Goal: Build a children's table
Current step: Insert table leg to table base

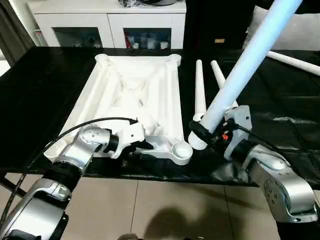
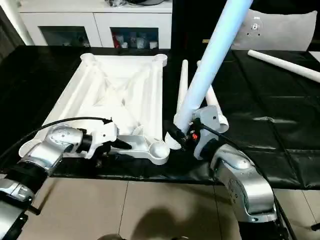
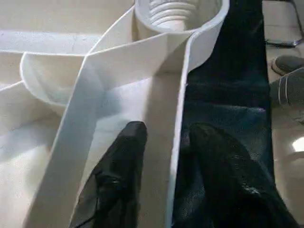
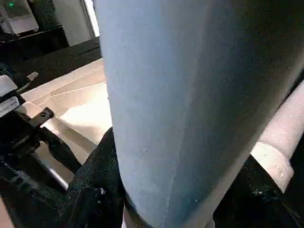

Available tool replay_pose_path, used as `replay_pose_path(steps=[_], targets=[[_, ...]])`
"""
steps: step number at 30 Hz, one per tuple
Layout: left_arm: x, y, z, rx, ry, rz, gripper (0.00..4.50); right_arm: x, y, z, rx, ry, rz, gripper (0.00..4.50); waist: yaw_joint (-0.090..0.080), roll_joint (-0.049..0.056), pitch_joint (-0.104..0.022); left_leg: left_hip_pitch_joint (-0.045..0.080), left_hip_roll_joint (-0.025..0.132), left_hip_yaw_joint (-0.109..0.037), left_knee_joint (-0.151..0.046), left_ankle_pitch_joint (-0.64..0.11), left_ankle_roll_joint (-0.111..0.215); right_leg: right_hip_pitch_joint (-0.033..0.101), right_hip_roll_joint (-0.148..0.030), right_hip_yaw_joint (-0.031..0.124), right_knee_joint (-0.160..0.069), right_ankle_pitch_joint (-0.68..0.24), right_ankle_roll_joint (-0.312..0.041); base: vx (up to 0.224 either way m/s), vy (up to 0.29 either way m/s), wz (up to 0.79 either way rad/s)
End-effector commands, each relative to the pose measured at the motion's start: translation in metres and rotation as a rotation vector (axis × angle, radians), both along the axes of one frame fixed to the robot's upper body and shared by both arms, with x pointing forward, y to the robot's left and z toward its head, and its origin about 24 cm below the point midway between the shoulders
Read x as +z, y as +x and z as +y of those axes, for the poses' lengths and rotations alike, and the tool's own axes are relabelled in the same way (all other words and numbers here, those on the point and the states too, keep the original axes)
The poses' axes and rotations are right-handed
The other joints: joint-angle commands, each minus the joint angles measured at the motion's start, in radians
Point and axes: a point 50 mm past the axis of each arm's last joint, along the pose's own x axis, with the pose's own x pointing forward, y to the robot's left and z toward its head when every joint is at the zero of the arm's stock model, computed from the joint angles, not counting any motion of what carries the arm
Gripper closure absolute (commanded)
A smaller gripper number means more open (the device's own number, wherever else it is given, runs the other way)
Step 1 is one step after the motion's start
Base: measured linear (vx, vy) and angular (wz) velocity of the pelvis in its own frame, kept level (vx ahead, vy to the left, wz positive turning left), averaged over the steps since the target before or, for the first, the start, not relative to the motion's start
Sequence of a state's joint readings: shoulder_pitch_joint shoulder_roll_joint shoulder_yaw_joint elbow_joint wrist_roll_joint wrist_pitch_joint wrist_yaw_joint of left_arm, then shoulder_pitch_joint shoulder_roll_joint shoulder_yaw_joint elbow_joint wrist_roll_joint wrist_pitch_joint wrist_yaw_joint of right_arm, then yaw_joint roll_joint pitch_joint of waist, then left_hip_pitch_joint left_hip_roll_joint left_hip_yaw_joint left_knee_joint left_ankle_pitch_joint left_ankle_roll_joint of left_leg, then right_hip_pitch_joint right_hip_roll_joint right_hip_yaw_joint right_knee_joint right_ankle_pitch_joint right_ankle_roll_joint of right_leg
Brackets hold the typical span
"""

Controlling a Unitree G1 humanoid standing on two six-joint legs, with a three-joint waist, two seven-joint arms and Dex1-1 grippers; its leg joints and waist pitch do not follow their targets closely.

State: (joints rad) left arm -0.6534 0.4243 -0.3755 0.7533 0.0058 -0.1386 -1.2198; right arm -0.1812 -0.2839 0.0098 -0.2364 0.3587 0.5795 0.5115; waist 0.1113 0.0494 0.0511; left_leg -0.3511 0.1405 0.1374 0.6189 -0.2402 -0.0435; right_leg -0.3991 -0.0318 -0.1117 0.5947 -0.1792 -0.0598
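At the near edge of the black-draped surface (image 1: pixel 45 95):

Left claw (image 3: pixel 164 142): black fingers (image 3: pixel 118 166) set either side of the near rim wall of the upturned table top (image 1: pixel 132 85), one inside, one outside, narrow gap; contact with the wall cannot be told.

Right claw (image 1: pixel 202 134): closed around the thick end of one white leg (image 1: pixel 250 55), which slants up and away to the right. Its threaded end hangs just beside the near right corner socket (image 1: pixel 181 148), not seated.

Table top: white, underside up, diagonal ribs showing, round sockets at the corners, long side running away from the robot.

Two further legs (image 1: pixel 200 90) lie side by side on the surface, just right of the top. A fourth leg (image 1: pixel 295 62) lies well apart at the far right.

Surface covering: glossy black sheet, wrinkled on the right.

Room: white cabinet (image 1: pixel 107 20) with glass doors behind the surface; pale tiled floor (image 1: pixel 165 205) in front.
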Motion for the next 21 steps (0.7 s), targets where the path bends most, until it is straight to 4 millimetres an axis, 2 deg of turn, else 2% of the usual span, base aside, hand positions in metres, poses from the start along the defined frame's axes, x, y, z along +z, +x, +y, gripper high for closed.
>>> replay_pose_path(steps=[1,3,5,7,8,12,14,19,21], targets=[[0.001,0.0026,-0.0001,-0.025,0.024,-0.005,2.99,0.0111,-0.0013,0.0074,0.048,0.016,-0.033,2.6,0.0,-0.009,-0.068,-0.007,0.085,-0.025,-0.07,0.022,0.079,0.07,-0.137,0.08,-0.087,-0.277,-0.029,0.0,0.0,0.0],[-0.0001,0.0037,0.0006,-0.035,0.018,0.0,3.18,0.011,-0.003,0.0094,0.066,0.015,-0.033,2.6,0.002,-0.01,-0.07,-0.007,0.085,-0.025,-0.069,0.028,0.081,0.071,-0.137,0.08,-0.086,-0.271,-0.018,0.0,0.0,0.0],[-0.0007,0.0036,0.0008,-0.038,0.007,0.007,3.42,0.0105,-0.0042,0.0103,0.074,0.013,-0.033,2.6,0.002,-0.01,-0.072,-0.007,0.091,-0.027,-0.07,0.04,0.079,0.071,-0.14,0.081,-0.078,-0.236,-0.022,0.0,0.0,0.0],[-0.0004,0.0038,0.0004,-0.042,0.004,0.007,3.49,0.0107,-0.0047,0.0108,0.085,0.012,-0.031,2.6,0.002,-0.016,-0.072,-0.007,0.091,-0.026,-0.07,0.041,0.08,0.071,-0.143,0.082,-0.078,-0.231,-0.029,0.0,0.0,0.0],[0.0001,0.0042,0.0002,-0.045,0.002,0.007,3.73,0.011,-0.0048,0.0111,0.093,0.01,-0.03,2.6,0.003,-0.017,-0.07,-0.008,0.088,-0.024,-0.07,0.036,0.08,0.072,-0.143,0.082,-0.08,-0.246,-0.029,0.0,0.0,0.0],[0.0004,0.0046,0.0004,-0.054,0.005,0.008,3.93,0.011,-0.0041,0.0122,0.099,0.007,-0.029,2.6,0.004,-0.013,-0.069,-0.008,0.089,-0.024,-0.071,0.03,0.077,0.07,-0.142,0.08,-0.083,-0.272,-0.022,0.0,0.0,0.0],[-0.0002,0.0047,0.0003,-0.062,0.003,0.013,4.21,0.0111,-0.0033,0.0127,0.098,0.005,-0.032,2.6,0.004,-0.014,-0.07,-0.008,0.09,-0.023,-0.07,0.031,0.076,0.072,-0.144,0.082,-0.082,-0.266,-0.02,0.0,0.0,0.0],[-0.0003,0.0051,0.0001,-0.065,-0.002,0.016,4.45,0.0116,-0.0023,0.0135,0.097,0.001,-0.037,2.6,0.002,-0.014,-0.072,-0.008,0.092,-0.024,-0.07,0.045,0.078,0.072,-0.144,0.081,-0.076,-0.231,-0.026,0.0,0.0,0.0],[0.0018,0.0069,-0.0011,-0.026,-0.059,0.031,4.45,0.0127,0.0004,0.0158,0.1,-0.004,-0.043,2.6,0.002,-0.017,-0.072,-0.009,0.091,-0.022,-0.069,0.047,0.081,0.072,-0.145,0.082,-0.075,-0.219,-0.033,0.0,0.0,0.0]])
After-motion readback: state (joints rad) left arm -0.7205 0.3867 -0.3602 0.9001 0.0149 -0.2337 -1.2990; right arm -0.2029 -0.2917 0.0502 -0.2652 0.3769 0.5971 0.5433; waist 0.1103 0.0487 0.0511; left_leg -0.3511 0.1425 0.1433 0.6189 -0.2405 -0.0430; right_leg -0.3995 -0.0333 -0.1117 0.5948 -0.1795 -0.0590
